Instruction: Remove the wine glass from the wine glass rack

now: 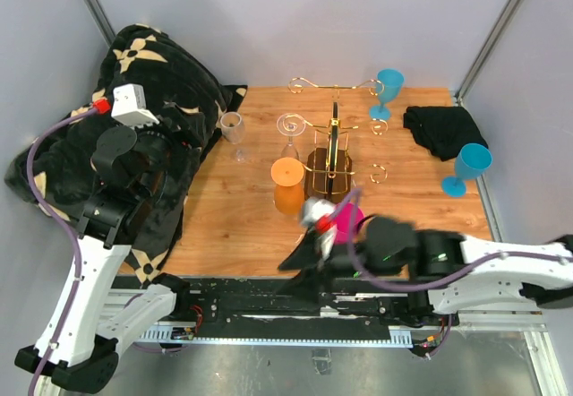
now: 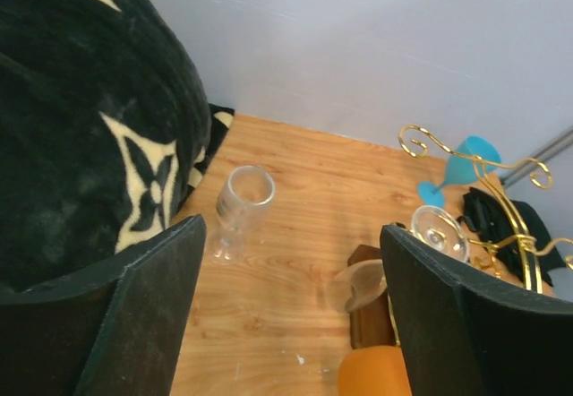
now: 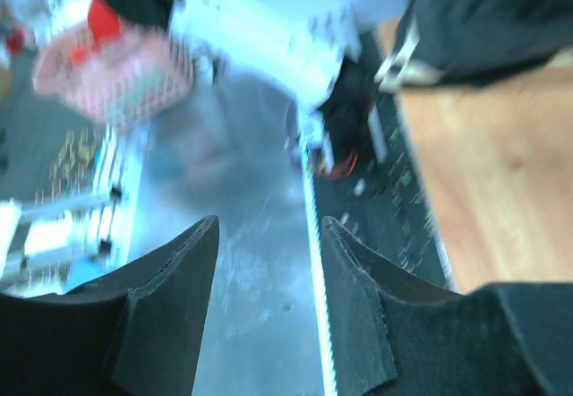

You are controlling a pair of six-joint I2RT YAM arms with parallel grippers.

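Wine glass (image 1: 288,125), clear, hangs on the wine glass rack (image 1: 320,181) at mid-table (image 1: 224,226), on the side toward the patterned black blanket (image 1: 152,82). From above mostly its round foot shows, so its long axis runs roughly straight down. Also here are a second clear glass (image 1: 233,132) standing apart, an orange glass (image 1: 288,188) just beside the rack's base and a pink glass (image 1: 347,221) near the front edge. A blue goblet (image 1: 388,87) stands behind the rack and another blue goblet (image 1: 469,161) beside a black cloth (image 1: 443,129).

The left wrist view gives the side: foot up at the gold wire, bowl lower and mouth down. The left gripper (image 2: 294,226) gapes wide, empty. Only one goblet shows.

The right wrist view, blurred, shows the table's near edge and the metal frame. The right gripper (image 3: 269,223) is partly open, holding nothing.
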